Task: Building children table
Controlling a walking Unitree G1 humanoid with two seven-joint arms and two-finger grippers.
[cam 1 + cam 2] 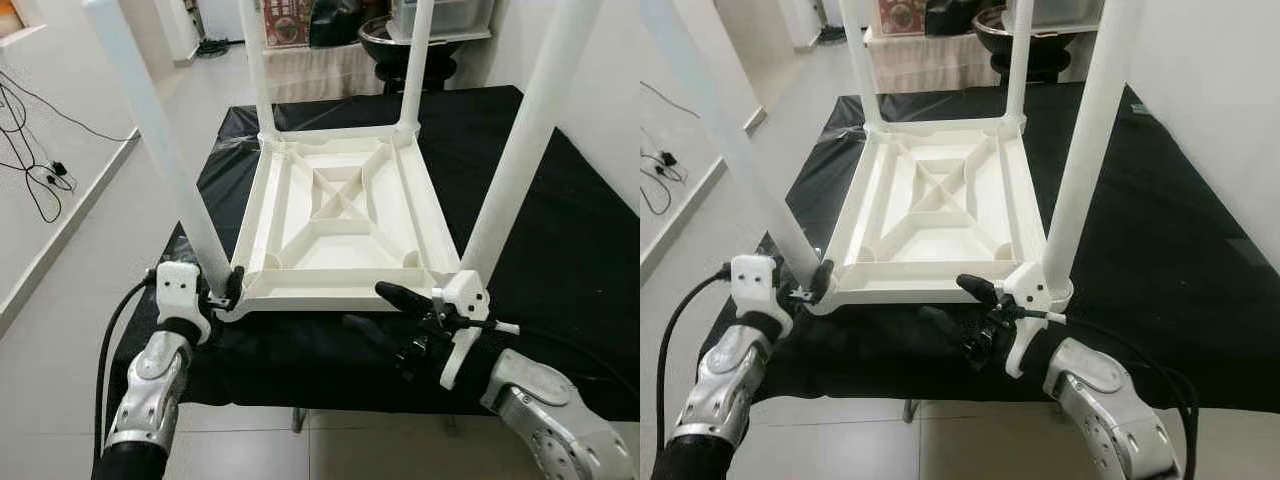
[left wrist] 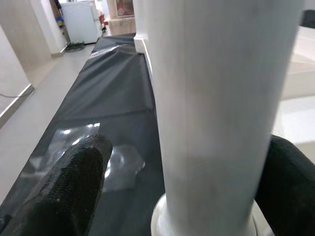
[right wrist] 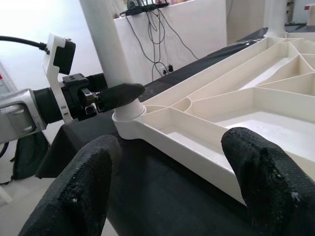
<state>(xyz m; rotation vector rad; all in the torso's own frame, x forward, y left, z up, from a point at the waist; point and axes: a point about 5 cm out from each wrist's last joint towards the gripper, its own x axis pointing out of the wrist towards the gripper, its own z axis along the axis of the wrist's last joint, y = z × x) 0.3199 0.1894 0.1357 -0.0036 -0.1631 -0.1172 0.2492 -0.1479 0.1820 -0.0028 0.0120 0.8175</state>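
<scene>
A white children's table (image 1: 340, 210) lies upside down on a black-covered worktable (image 1: 560, 230), its four legs pointing up. My left gripper (image 1: 226, 294) is at the base of the near-left leg (image 1: 160, 140). It is open, and the leg (image 2: 216, 98) stands between its fingers (image 2: 69, 187) with a gap on one side. My right gripper (image 1: 385, 312) hovers open at the table's near rim, just left of the near-right leg (image 1: 520, 140), holding nothing. Its fingertips (image 3: 266, 182) face along the ribbed frame (image 3: 221, 123) toward the left gripper (image 3: 113, 93).
The worktable's front edge runs just below both grippers. Grey floor lies to the left, and black cables hang on the wall beyond it. A low stand with a dark bowl (image 1: 400, 40) is behind the worktable, and a white wall (image 1: 610, 100) is close on the right.
</scene>
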